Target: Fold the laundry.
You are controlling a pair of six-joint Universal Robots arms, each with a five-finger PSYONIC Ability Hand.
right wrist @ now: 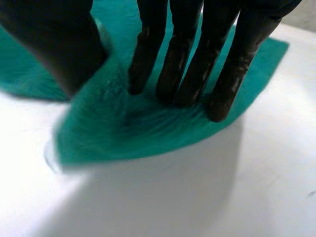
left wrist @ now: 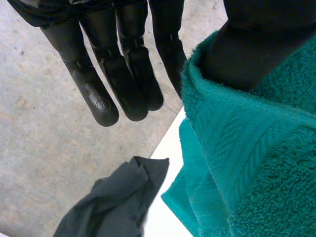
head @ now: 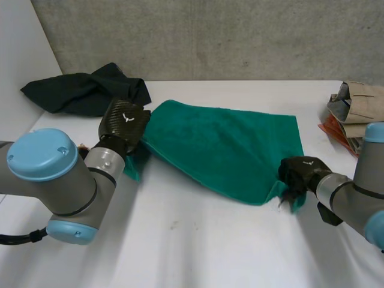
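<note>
A green towel (head: 222,144) lies spread across the middle of the white table (head: 198,246). My left hand (head: 123,123) is at the towel's left edge and holds it raised, so a corner hangs down below the hand. In the left wrist view the towel (left wrist: 256,148) is caught at the thumb beside the straight fingers (left wrist: 123,74). My right hand (head: 299,171) is at the towel's near right corner. In the right wrist view its fingers (right wrist: 197,59) and thumb press into the towel (right wrist: 148,128) and pinch a ridge of it between them.
A dark cloth (head: 84,90) lies crumpled at the back left, just beyond my left hand, and appears past its fingertips as the dark cloth (left wrist: 118,202). A stack of folded clothes (head: 357,108) sits at the right edge. A concrete wall stands behind the table.
</note>
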